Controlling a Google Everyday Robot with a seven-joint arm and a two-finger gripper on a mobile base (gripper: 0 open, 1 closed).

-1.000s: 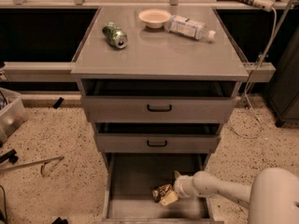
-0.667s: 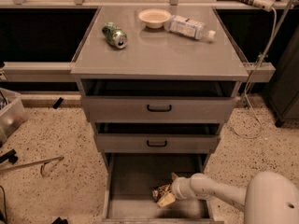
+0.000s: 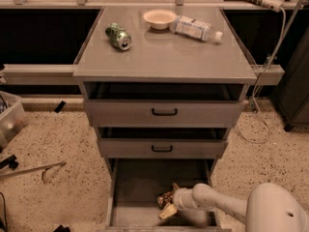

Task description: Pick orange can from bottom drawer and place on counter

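While inspecting the pulled-out bottom drawer (image 3: 135, 187), locate the orange can (image 3: 164, 197) lying near the centre on its grey floor. Note the shiny, mottled orange-brown and gold skin; cannot read any lettering. Find the claw (image 3: 170, 200) right at the can; its fingers are apart. Observe green can (image 3: 119, 36), bowl (image 3: 160, 18) and bottle (image 3: 195, 28) on the bench (image 3: 164, 57); bottle label illegible.

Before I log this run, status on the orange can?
Gripper in bottom drawer, at orange can. Can inside drawer. Green can, bowl, bottle on counter.

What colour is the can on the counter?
The can is green, camera view; tool in bottom drawer.
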